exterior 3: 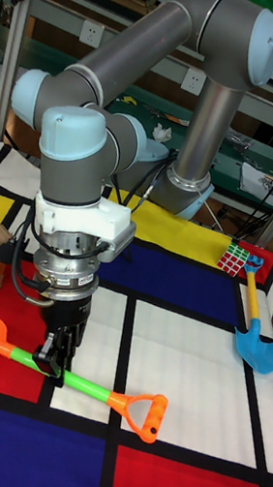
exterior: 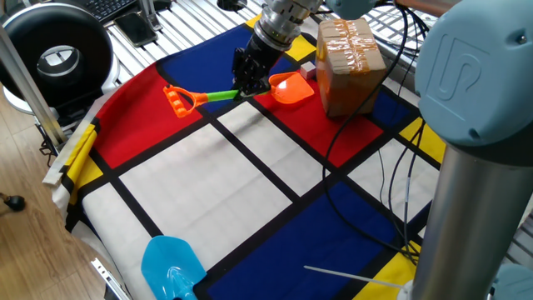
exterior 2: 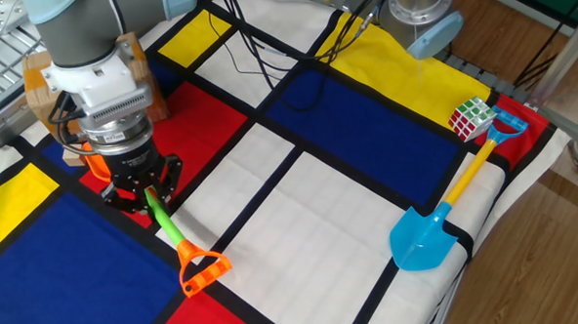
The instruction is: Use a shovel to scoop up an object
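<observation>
A cloth (exterior 2: pixel 320 195) of red, blue, yellow and white blocks edged in black covers the table. On a red block beside the brown cardboard box (exterior: pixel 350 62), the gripper (exterior 3: pixel 55 358) pinches the green shaft of the shovel (exterior: pixel 287 87), whose orange blade points at the box. Far across the cloth lie a light blue shovel (exterior 2: pixel 431 236) and a colour cube (exterior 2: pixel 471 117). Green-fronted shelving lines the room behind.
</observation>
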Robot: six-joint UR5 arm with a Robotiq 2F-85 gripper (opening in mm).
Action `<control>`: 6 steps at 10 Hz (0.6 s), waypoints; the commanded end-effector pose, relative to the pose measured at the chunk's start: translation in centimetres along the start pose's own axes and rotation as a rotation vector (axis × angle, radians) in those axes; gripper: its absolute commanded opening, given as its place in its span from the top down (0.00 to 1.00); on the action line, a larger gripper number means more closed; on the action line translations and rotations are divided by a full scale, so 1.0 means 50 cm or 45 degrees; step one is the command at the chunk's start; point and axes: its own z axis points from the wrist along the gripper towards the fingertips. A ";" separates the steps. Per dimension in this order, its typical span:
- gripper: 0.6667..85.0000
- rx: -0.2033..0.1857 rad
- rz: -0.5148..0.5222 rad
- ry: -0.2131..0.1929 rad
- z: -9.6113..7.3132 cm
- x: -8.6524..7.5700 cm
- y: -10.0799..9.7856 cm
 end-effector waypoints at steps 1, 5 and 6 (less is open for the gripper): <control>1.00 -0.001 0.012 -0.028 -0.003 -0.009 -0.001; 1.00 -0.019 0.079 -0.014 -0.003 -0.004 0.006; 1.00 -0.009 0.071 0.015 -0.003 0.008 0.002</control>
